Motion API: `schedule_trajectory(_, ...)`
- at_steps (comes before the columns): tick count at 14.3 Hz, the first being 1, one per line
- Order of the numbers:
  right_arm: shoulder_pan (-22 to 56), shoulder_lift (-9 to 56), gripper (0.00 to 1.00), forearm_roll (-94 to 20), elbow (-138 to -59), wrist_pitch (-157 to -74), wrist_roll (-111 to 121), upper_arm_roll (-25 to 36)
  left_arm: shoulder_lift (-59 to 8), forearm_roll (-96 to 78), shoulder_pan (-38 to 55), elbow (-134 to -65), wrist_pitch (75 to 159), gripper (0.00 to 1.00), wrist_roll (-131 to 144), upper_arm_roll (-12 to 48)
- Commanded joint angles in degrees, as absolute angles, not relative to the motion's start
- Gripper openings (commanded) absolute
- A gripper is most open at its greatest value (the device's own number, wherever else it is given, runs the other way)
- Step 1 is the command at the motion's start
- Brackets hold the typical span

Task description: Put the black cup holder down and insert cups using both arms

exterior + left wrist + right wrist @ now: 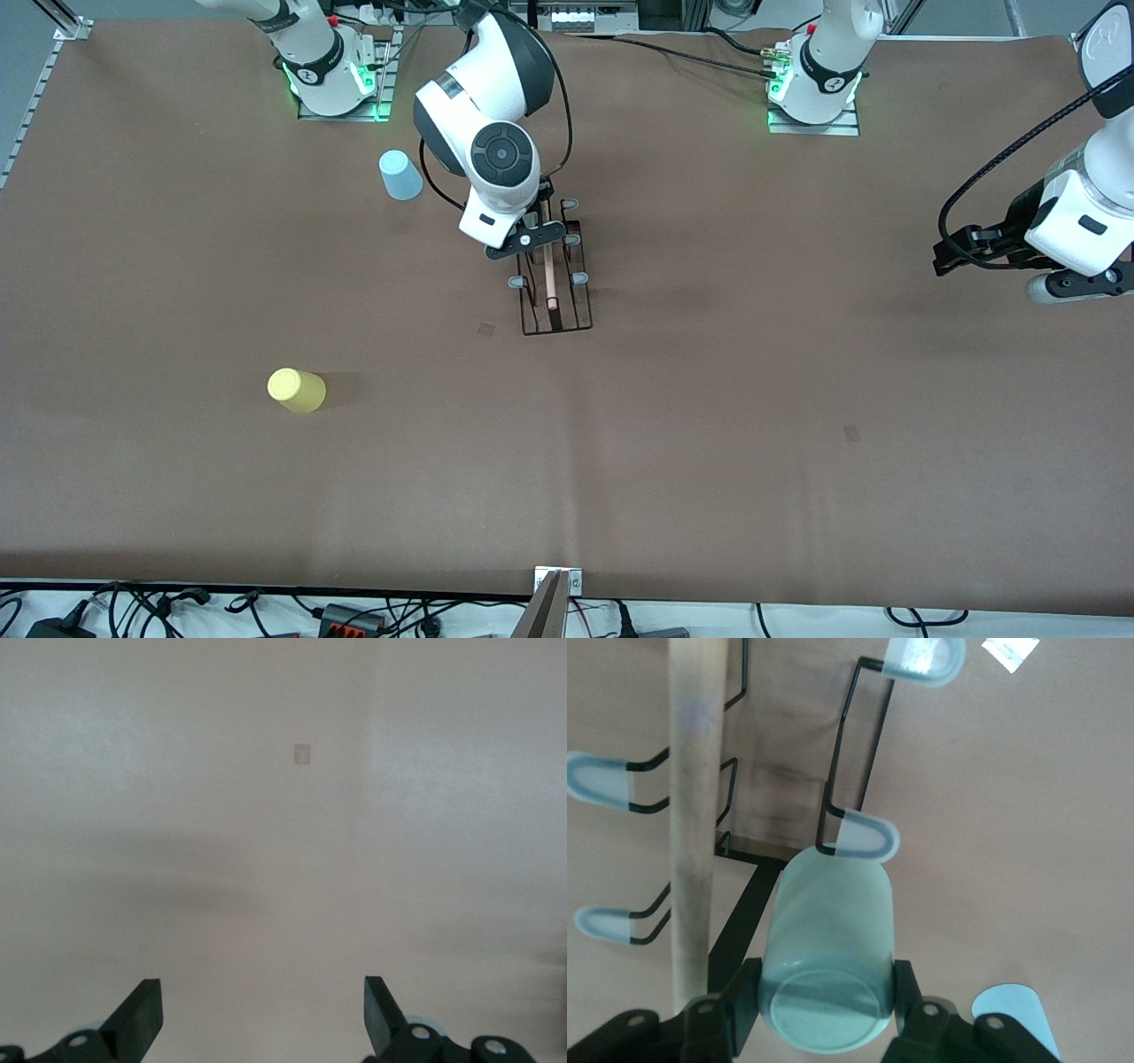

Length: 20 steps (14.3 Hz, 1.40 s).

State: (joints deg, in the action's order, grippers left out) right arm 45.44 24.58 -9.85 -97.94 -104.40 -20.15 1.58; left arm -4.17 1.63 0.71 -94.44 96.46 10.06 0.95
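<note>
Two cups stand loose on the table: the yellow cup [297, 391] nearest the front camera, the light blue cup [400, 175] farther off. Beside them the right gripper [826, 992] clamps the mint green cup [828, 952] against a peg of the black cup holder [555, 283]. Over bare table, the left gripper [263, 1019] hangs spread wide, holding nothing.

Three cups [297, 390], one black cup holder [556, 306]

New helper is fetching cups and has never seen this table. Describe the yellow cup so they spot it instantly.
Start at the black cup holder standing mid-table. From there look nearer the front camera and toward the right arm's end: the yellow cup sits alone on the bare brown table. The light blue cup sits up near the right arm's base.
</note>
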Motion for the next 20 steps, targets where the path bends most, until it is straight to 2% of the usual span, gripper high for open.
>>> schedule_trajectory(1, 46.1, 25.0, 1.0, -10.3, -96.7, -104.1, -21.8, 2.3, -2.9, 2.4, 1.1, -95.2, 96.1, 1.0, 9.1, 0.7)
schedule_trajectory(4, 45.7, 24.0, 1.0, -10.4, -94.4, -102.2, -24.1, 2.7, -2.9, 2.4, 1.1, -95.2, 96.0, 1.0, 9.0, 0.6)
schedule_trajectory(7, 43.3, 24.0, 1.0, -9.5, -91.3, -97.0, -26.5, 3.2, -2.9, 2.4, 1.1, -95.1, 96.0, 1.0, 9.0, 0.7)
schedule_trajectory(10, 39.9, 24.0, 1.0, -8.0, -90.1, -96.9, -26.5, 7.5, -2.9, 2.3, 1.1, -95.1, 96.0, 1.0, 9.0, 0.7)
schedule_trajectory(13, 35.3, 25.8, 1.0, -4.9, -88.1, -99.5, -26.5, 11.2, -2.9, 2.2, 1.1, -95.1, 96.0, 1.0, 8.9, 0.7)
schedule_trajectory(17, 25.6, 30.7, 1.0, -4.7, -86.8, -108.7, -24.8, 11.4, -2.9, 2.0, 1.1, -95.1, 96.1, 1.0, 8.9, 0.6)
schedule_trajectory(20, 21.7, 34.4, 1.0, -4.5, -85.3, -114.7, -21.5, 11.5, -2.9, 2.0, 1.1, -95.1, 96.0, 1.0, 8.9, 0.7)
